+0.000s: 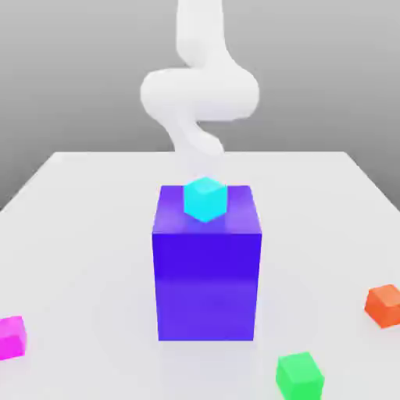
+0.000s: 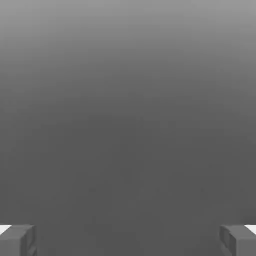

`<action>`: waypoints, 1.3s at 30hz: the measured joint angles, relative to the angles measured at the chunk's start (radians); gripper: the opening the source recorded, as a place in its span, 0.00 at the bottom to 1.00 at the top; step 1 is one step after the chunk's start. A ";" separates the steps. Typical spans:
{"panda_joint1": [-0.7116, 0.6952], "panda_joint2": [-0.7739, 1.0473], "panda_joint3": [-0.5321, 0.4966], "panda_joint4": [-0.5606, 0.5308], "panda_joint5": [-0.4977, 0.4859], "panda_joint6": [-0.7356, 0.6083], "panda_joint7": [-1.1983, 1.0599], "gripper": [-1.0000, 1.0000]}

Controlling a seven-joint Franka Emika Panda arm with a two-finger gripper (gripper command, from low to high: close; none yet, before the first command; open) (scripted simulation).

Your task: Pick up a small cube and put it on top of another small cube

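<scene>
I am seeing the gripper point(image 2: 128, 240) standing open and holding nothing, facing blank grey. The cyan cube point(image 1: 205, 198) is sitting on the big blue block point(image 1: 206, 266), behind which the arm point(image 1: 199, 94) is rising. I am judging the risk thus: any descent is starting blind and could knock that cube off the block.

A pale grey table point(image 1: 70, 234) carries a tall blue block point(image 1: 206, 273) at its centre. Around it, well apart, lie a magenta cube point(image 1: 11, 337), a green cube point(image 1: 299, 374) and an orange cube point(image 1: 383, 305).
</scene>
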 joint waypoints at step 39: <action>-0.443 1.210 -0.152 -0.019 0.244 0.480 0.363 0.00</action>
